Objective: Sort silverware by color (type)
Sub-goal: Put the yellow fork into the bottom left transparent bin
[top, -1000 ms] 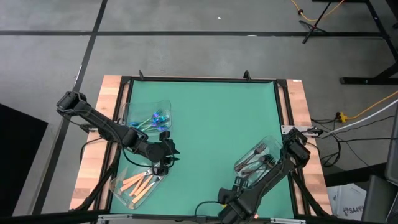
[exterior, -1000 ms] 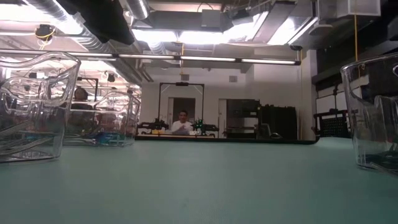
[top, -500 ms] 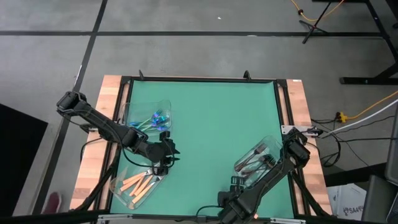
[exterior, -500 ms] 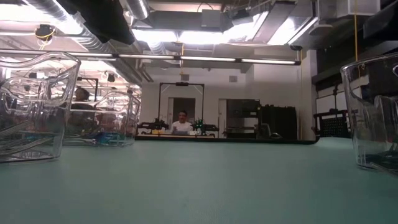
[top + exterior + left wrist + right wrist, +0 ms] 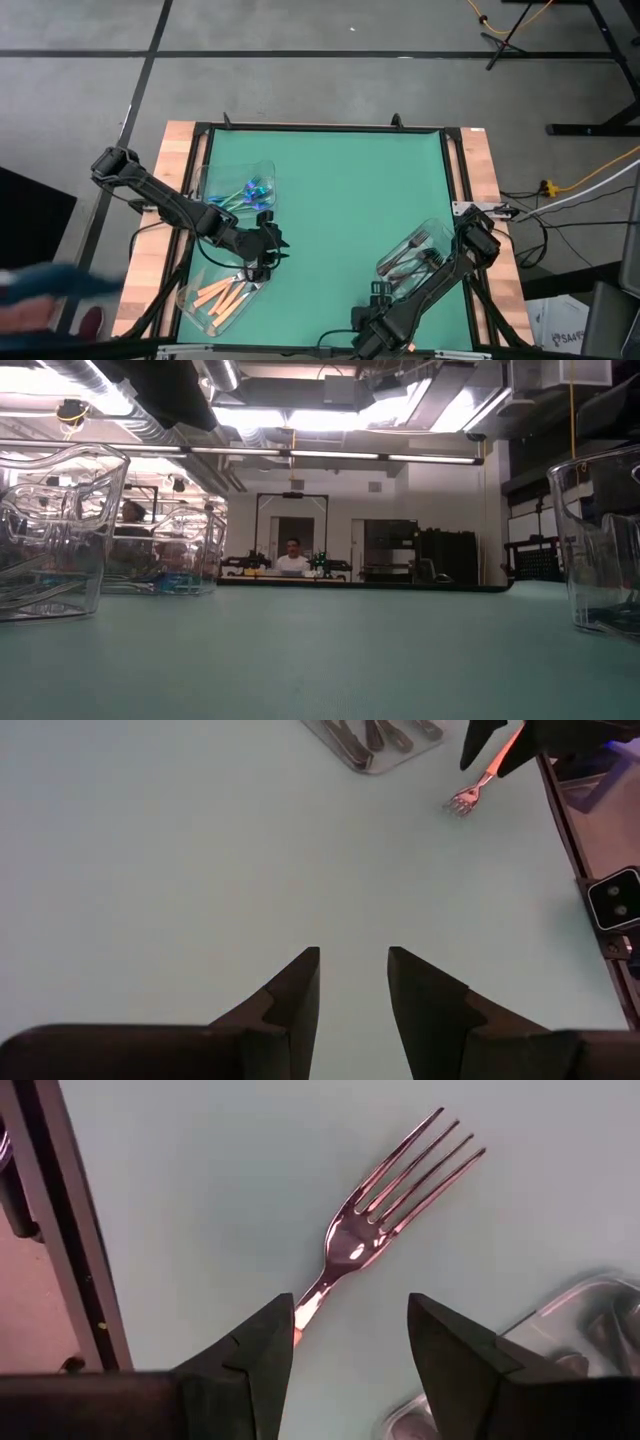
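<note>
Green mat (image 5: 340,190), lab room behind, a person (image 5: 292,557) sitting far back. Only the wrist views clearly catch the loose fork (image 5: 390,1210). It's lying flat at the near edge, just left of the dark-fork tray (image 5: 372,750), with its tines aimed left, away from the right gripper (image 5: 352,1308). That gripper's fingers are spread over the handle. The left gripper (image 5: 353,960) is spread too, holding nothing.

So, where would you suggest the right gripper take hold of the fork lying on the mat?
On the slim handle, just behind the neck, straddling it from above. The fork lies flat on the mat, tines spread wide. Its handle runs beside one finger of the open right gripper, so I'd centre first.
</note>
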`<control>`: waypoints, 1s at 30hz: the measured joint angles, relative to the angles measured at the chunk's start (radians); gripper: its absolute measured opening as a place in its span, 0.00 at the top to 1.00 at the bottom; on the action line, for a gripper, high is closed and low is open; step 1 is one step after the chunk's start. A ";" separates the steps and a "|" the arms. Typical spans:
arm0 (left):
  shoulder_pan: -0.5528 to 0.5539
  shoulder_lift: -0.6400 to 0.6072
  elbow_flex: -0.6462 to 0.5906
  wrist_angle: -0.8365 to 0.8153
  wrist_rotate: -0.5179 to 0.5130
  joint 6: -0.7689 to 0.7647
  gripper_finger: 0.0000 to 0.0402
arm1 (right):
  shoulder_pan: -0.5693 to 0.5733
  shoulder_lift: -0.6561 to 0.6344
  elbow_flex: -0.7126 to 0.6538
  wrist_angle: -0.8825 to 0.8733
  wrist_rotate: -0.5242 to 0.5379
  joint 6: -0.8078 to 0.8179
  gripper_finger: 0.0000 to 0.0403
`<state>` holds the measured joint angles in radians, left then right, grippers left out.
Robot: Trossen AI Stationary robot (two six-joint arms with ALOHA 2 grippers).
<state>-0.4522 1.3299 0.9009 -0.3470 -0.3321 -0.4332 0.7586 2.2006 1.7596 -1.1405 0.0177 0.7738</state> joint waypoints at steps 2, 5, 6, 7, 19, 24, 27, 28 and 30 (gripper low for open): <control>0.000 0.000 0.000 0.001 0.000 0.000 0.72 | 0.000 0.000 0.000 0.008 0.000 0.000 0.54; 0.000 0.000 0.000 0.001 0.000 0.000 0.72 | 0.000 0.002 0.017 0.002 -0.008 -0.037 0.54; 0.000 0.000 0.000 0.001 0.000 0.000 0.72 | 0.000 0.003 0.024 0.003 -0.008 -0.051 0.54; 0.000 0.000 0.000 0.001 0.000 0.000 0.72 | 0.000 0.005 0.032 0.001 -0.002 -0.062 0.54; 0.000 0.000 0.000 0.001 -0.006 0.000 0.72 | 0.000 0.007 0.064 -0.015 0.038 -0.153 0.54; 0.000 0.000 0.000 0.001 -0.006 0.000 0.72 | 0.000 0.006 0.053 -0.004 0.006 -0.151 0.54; 0.000 0.000 0.000 0.001 -0.007 0.000 0.72 | 0.000 0.005 0.032 0.001 0.001 -0.142 0.54; 0.000 0.000 0.000 0.001 -0.007 0.000 0.72 | 0.000 0.005 0.023 0.004 -0.004 -0.141 0.54; 0.000 0.000 0.000 0.001 -0.007 0.000 0.72 | 0.000 0.005 0.007 0.018 -0.011 -0.141 0.54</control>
<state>-0.4522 1.3296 0.9009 -0.3458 -0.3389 -0.4335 0.7586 2.2055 1.7667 -1.1221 0.0069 0.6328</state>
